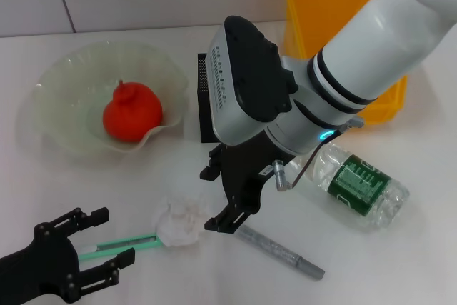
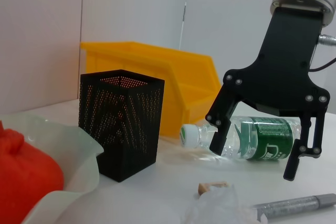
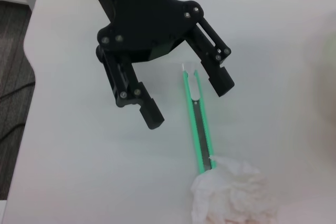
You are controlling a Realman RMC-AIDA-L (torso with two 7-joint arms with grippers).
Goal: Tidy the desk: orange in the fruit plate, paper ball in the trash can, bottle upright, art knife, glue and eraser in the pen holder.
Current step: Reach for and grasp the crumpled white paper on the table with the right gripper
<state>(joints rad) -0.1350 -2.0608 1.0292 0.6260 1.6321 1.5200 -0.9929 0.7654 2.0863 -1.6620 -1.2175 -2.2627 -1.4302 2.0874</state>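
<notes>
White desk [image 1: 57, 191]: right gripper [image 1: 230, 201] angled down, jaws spread, just above crumpled white paper ball [image 1: 182, 221] at 6 o'clock, seemingly not touching. Left gripper [image 1: 89, 248] low at 7 o'clock, fingers apart.

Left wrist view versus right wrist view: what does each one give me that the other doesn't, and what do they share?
Only the left wrist view shows the orange in the fruit plate, the pen holder, the trash can, the bottle lying on its side, the eraser, a grey pen and the right end effector, open. Only the right wrist view shows the green art knife and the left end effector, open. Both show the paper ball and the white desk.
</notes>
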